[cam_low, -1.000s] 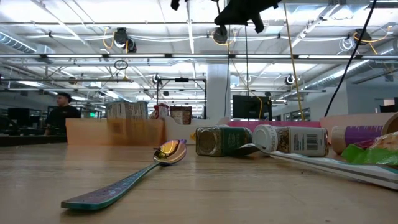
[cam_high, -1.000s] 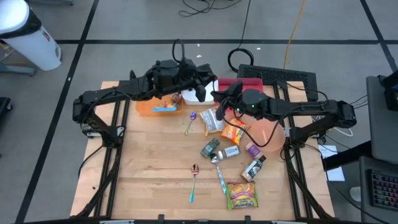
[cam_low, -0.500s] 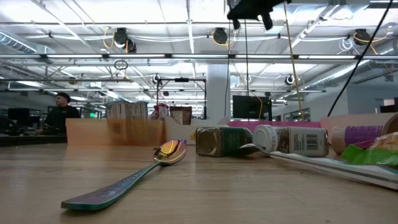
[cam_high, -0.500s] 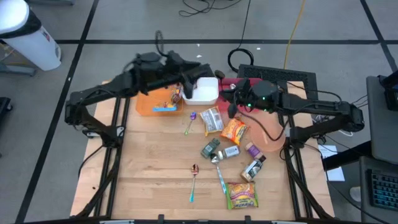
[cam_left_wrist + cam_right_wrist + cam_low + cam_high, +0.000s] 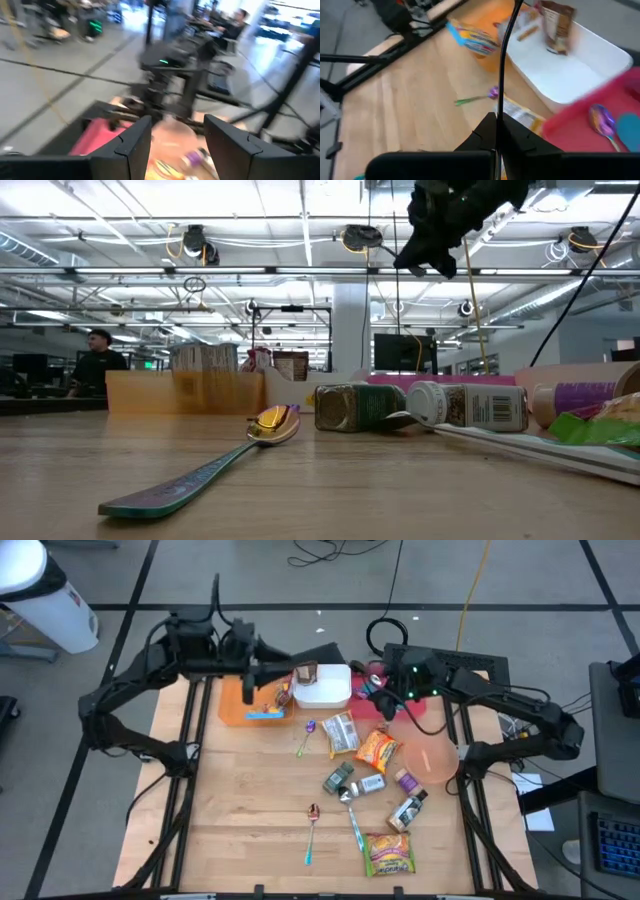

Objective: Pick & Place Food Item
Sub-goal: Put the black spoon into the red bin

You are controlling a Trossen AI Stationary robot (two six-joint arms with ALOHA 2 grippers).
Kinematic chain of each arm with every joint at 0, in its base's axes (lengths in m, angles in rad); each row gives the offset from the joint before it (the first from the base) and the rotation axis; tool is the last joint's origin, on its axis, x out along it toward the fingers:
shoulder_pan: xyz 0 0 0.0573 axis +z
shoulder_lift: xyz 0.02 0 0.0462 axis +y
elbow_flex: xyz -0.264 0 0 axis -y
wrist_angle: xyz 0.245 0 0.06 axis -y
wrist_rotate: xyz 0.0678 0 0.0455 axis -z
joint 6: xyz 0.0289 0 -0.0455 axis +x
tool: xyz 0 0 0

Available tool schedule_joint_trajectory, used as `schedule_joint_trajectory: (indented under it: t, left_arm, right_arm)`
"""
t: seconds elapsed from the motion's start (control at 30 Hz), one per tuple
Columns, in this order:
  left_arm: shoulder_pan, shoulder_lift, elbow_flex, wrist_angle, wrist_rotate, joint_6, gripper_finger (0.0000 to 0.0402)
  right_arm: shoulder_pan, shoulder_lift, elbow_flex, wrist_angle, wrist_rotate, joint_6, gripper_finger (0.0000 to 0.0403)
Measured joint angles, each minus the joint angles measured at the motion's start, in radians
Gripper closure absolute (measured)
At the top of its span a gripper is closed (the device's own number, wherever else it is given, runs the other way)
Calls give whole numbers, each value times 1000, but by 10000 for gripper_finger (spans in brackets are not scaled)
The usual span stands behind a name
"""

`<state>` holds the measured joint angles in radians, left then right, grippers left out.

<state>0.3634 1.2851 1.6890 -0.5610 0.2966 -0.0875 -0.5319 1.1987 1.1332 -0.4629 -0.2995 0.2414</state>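
A brown food packet (image 5: 305, 673) stands in the white bin (image 5: 330, 692) at the table's far side, leaning on the bin's left wall; the right wrist view shows it too (image 5: 555, 25). My left gripper (image 5: 278, 675) hovers open and empty to the bin's left, over the orange tray (image 5: 245, 708), its fingers well apart in its wrist view (image 5: 177, 135). My right gripper (image 5: 372, 692) is shut and empty (image 5: 497, 127), in the air over the red tray (image 5: 372, 672) at the bin's right. More food lies mid-table: a clear packet (image 5: 342, 732), an orange snack bag (image 5: 377, 748) and a green-yellow packet (image 5: 388, 852).
Jars and small bottles (image 5: 352, 780) and three spoons (image 5: 312, 830) lie among the packets. A salmon plate (image 5: 435, 755) sits at the right. A purple spoon (image 5: 601, 120) lies in the red tray. A keyboard (image 5: 450, 662) sits past the far edge. The near left tabletop is bare wood.
My left gripper has drawn back from over the white bin toward the table's far left corner and risen; the brown packet now shows in the bin. My right gripper has swung a little to the right, to above the red tray.
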Motion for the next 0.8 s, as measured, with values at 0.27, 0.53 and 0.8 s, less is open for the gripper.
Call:
schedule_joint_trajectory:
  t: [0.27,0.53,0.8]
  left_arm:
    - [-26,25,-40,-98,169,39,213]
    - [-36,25,-170,-66,261,12,213]
    - [-61,24,-301,67,253,-56,213]
  right_arm:
    - [-127,121,0,-84,-42,-50,402]
    - [-184,280,0,-87,-37,-90,403]
    - [-252,355,1,-113,19,-205,403]
